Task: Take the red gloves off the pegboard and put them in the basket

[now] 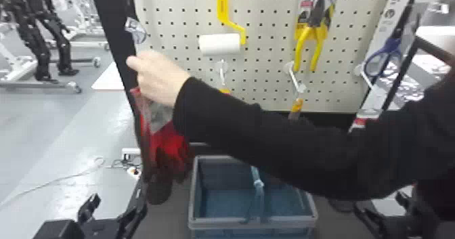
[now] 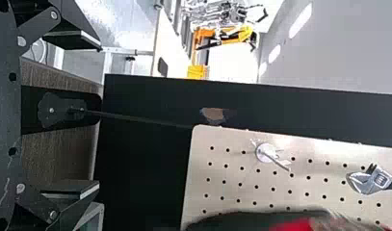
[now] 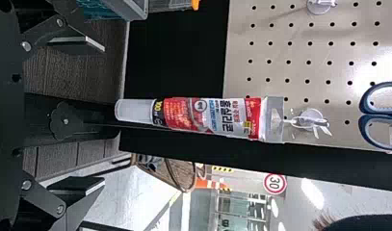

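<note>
In the head view, my left gripper (image 1: 112, 208) stands open at the lower left and my right gripper (image 1: 385, 208) open at the lower right, both with nothing between their fingers. A person's hand (image 1: 157, 75) holds the packaged red gloves (image 1: 171, 147) at the pegboard's left edge, above and left of the blue-grey basket (image 1: 254, 223). Across the pegboard (image 1: 267, 86) stretches the person's black sleeve, hiding part of the basket. The left wrist view shows the open left gripper (image 2: 87, 115) and a bit of red glove (image 2: 294, 224); the right wrist view shows the open right gripper (image 3: 90, 114).
On the pegboard hang a paint roller (image 1: 220, 44), yellow pliers (image 1: 310, 42) and blue scissors (image 1: 386, 53). A sealant tube (image 3: 203, 115) hangs before the right gripper, and a wrench (image 2: 376, 180) shows beyond the left one. Black frame posts flank the board.
</note>
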{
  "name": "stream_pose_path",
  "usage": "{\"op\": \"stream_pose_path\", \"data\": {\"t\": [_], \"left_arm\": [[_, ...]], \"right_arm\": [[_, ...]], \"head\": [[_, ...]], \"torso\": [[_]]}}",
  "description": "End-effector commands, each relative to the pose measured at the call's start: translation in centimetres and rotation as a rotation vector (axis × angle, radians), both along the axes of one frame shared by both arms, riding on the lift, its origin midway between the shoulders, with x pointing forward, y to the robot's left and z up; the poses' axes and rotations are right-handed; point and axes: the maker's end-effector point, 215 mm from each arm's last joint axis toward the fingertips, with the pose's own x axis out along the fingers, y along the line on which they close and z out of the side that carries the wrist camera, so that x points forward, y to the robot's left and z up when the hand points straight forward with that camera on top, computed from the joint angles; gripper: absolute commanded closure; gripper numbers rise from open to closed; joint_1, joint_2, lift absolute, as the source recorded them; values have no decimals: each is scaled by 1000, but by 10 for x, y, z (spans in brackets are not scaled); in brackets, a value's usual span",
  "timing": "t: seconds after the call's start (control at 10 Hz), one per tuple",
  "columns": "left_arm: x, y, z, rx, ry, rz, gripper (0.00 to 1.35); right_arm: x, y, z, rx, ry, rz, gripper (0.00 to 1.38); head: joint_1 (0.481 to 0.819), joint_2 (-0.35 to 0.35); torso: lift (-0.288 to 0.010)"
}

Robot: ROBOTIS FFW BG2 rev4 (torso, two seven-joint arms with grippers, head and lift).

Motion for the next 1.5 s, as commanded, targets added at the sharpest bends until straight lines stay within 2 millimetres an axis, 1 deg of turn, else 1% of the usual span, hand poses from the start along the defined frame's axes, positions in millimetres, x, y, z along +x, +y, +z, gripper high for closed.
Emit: {"op": "stream_pose_path", "data": {"t": [0.0,1.4], "left_arm": [[0,0,0,-8,0,4,262],[-2,0,4,-20,-20,19,262]], "right_arm": [[0,0,0,2,0,0,308],[-1,0,0,1,-1,0,308]], "head": [[549,0],[549,0]], "torso": [[-100],[-100]]}}
